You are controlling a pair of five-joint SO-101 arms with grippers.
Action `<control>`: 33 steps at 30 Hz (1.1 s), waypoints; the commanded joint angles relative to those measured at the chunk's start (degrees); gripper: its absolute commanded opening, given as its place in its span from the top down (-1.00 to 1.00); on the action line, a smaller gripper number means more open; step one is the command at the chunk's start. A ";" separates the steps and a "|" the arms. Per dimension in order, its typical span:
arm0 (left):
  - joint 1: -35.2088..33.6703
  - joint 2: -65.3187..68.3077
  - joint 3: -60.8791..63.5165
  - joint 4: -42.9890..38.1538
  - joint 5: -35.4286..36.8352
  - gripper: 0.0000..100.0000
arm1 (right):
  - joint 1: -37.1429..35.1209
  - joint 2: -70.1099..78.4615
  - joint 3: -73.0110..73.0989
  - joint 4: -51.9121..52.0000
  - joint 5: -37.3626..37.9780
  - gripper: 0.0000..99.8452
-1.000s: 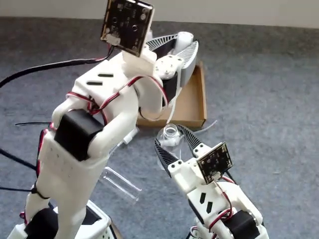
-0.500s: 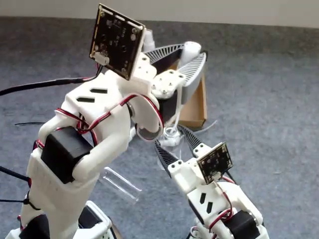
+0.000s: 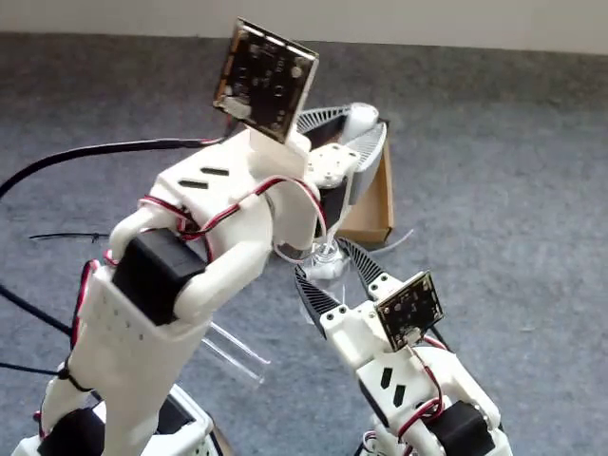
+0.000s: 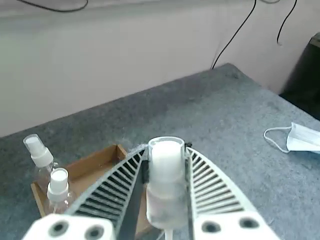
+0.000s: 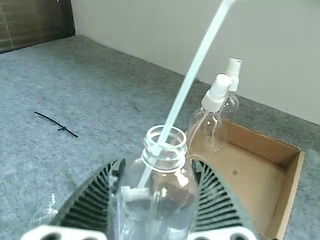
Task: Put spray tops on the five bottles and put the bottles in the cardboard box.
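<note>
Office-like room: grey carpet [image 3: 494, 114], window blinds [image 5: 30, 20].

You had the open bottle [image 5: 160, 187] upright between the right gripper's [image 5: 159, 167] fingers [image 5: 90, 205], in front of the cardboard box [image 5: 260, 175] on the worktop [image 5: 75, 95]. Above it, the left gripper [image 4: 166, 149] held a spray top [image 4: 165, 172], its tube [image 5: 187, 90] slanting down into the bottle's neck. Two capped bottles [image 5: 215, 120] stood together in a corner of the box, behind the held bottle.
</note>
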 commanded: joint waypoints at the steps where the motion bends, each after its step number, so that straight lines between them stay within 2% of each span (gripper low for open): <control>1: -0.92 -3.56 3.65 0.62 -0.62 0.99 | -0.22 -0.40 -0.57 -1.10 -0.53 0.99; 5: -0.48 -9.98 11.21 5.63 -1.85 0.99 | -0.22 -0.40 -0.57 -1.10 -0.44 0.99; 8: -0.48 -16.04 19.65 7.82 -9.93 0.99 | -0.22 -0.40 -0.57 -1.19 -0.35 0.99; 12: -0.92 -22.37 32.31 4.75 -17.67 0.99 | -0.22 -0.40 -0.57 -1.36 -0.26 0.99; 18: -0.92 -27.21 44.79 -0.62 -18.81 0.98 | -0.22 -0.40 -0.57 -1.36 -0.26 0.99; 23: -0.92 -28.35 44.44 -0.53 -18.81 0.94 | -0.22 -0.40 -0.57 -1.27 -0.26 0.99; 29: -0.92 -28.18 37.76 -0.44 -18.55 0.63 | -0.22 -0.40 -0.57 -1.10 -0.26 0.99; 33: -0.92 -28.18 35.56 -0.44 -18.64 0.63 | -0.22 -0.40 -0.57 -1.01 -0.26 0.99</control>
